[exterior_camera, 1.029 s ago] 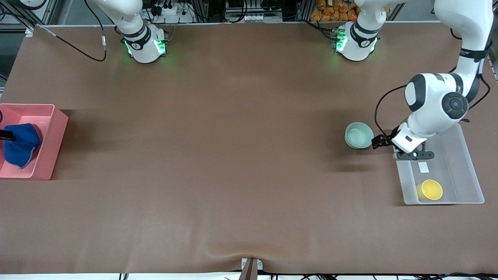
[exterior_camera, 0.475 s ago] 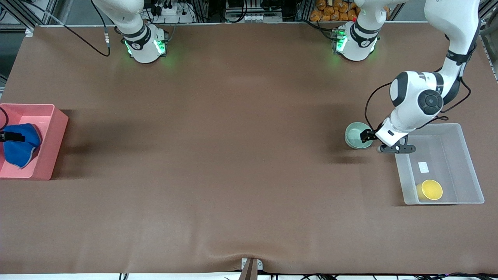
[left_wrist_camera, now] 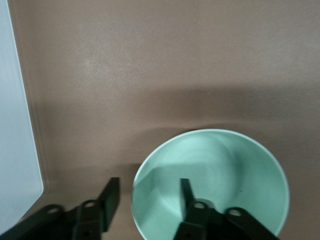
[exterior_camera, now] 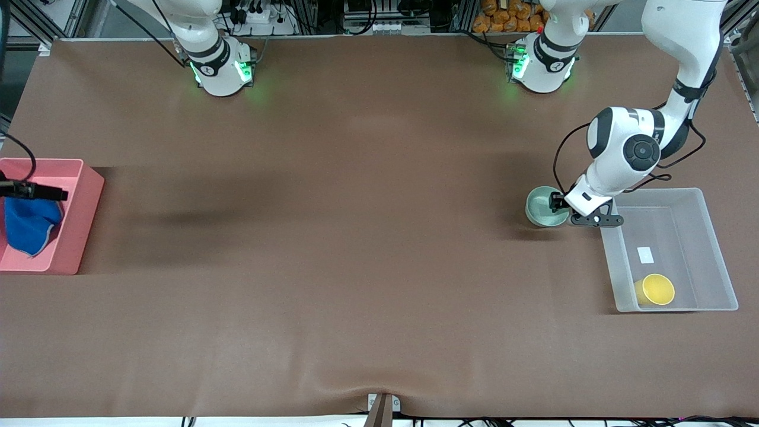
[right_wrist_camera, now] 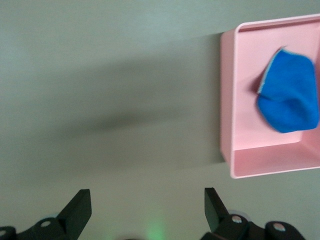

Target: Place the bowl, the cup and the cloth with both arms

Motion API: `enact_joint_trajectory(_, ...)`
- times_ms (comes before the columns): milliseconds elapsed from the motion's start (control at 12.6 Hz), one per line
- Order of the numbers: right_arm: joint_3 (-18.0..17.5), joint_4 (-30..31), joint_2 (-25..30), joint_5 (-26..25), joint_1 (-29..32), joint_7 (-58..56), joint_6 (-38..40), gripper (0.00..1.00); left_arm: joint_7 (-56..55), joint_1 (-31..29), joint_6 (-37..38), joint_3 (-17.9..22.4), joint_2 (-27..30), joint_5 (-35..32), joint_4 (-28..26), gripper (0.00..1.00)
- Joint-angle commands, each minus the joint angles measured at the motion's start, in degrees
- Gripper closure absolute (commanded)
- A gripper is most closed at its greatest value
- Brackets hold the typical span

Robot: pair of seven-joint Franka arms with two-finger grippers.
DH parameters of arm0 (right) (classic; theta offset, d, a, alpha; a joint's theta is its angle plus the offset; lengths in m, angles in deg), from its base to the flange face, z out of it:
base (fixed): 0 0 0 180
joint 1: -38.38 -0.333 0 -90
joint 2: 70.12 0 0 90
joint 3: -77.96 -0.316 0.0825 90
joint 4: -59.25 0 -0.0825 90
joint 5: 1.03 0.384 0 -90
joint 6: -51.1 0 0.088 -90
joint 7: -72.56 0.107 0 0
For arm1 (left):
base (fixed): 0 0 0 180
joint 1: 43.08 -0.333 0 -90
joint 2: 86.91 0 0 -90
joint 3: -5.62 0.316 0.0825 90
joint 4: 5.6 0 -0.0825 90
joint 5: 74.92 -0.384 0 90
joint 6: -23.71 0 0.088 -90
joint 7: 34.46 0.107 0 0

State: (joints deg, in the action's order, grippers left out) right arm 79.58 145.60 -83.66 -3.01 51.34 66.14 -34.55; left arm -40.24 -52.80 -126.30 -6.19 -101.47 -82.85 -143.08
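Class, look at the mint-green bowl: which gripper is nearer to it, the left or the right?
Left. The left gripper straddles the bowl's rim, one finger inside. The right gripper is open above the table's other end, near the pink bin.

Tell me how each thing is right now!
Bowl: upright on the table, beside the clear bin.
Cup: in the clear bin.
Cloth: crumpled in the pink bin.
Left pincer: straddling the bowl's rim, one finger inside.
Right pincer: open, holding nothing.
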Motion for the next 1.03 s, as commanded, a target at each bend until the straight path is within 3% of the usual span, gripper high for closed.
enact_joint_trajectory(0, 0.6, 2.5, 6.1, 5.2, -0.2, 1.4, 3.3, 0.00, -1.7, -1.4, -1.8, -0.3, -0.2, -2.0, -0.5, 0.90)
enact_joint_trajectory(79, 0.7, 2.4, 7.2, 5.5, -1.7, 3.6, 4.3, 0.00, -2.6, -1.4, -1.8, -0.4, -0.1, -2.0, -0.3, 1.00)
enact_joint_trajectory(396, 0.7, 2.4, 10.7, 5.0, -9.2, 16.1, 5.2, 0.00, -5.1, -1.4, 2.0, -0.5, 0.5, -2.0, 5.1, 1.00)
enact_joint_trajectory(712, 0.8, 2.3, 13.0, 4.6, -9.5, 12.2, 6.0, 0.00, -4.1, -1.8, 24.4, -0.4, 0.3, -1.4, 22.5, 1.00)
enact_joint_trajectory(950, 0.9, 2.3, 14.8, 4.4, -9.2, 9.2, 6.1, 0.00, -0.7, -4.4, 32.2, 0.0, -1.0, -1.1, 31.6, 1.00)
